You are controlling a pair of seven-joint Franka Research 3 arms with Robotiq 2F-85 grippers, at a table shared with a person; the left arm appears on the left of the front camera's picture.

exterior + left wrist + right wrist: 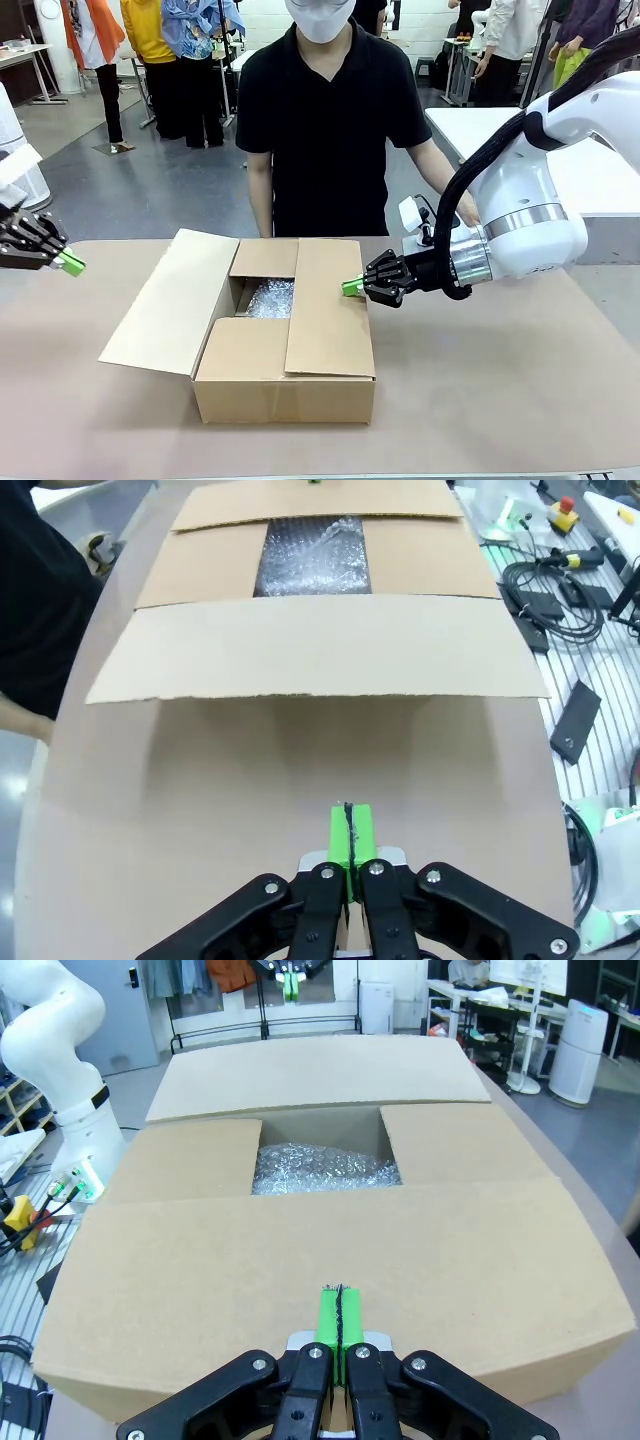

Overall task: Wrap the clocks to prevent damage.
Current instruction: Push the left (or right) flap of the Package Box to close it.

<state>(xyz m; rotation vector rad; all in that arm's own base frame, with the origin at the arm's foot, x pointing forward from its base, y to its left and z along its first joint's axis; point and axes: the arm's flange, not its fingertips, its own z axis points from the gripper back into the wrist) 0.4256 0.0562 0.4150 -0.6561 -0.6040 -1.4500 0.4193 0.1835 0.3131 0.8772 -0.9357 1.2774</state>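
Right fingers (352, 287) pressed shut, empty, tips on or just over the box's (285, 385) folded flap (328, 310). Bubble wrap (270, 298) lay just beyond them in the opening; clocks hidden. Left fingers (72, 263) shut, empty, open flap (170, 300) ahead, apart. Best to press flat, gently.

a glossy grey floor (150, 190) stretches behind the brown surface (500, 400). a white table (590, 170) stands at the right, with people (510, 35) beyond it. beside the surface, a slatted metal bench (610, 750) carries black cables (560, 590). a white tower unit (582, 1050) stands farther off. the light is even.
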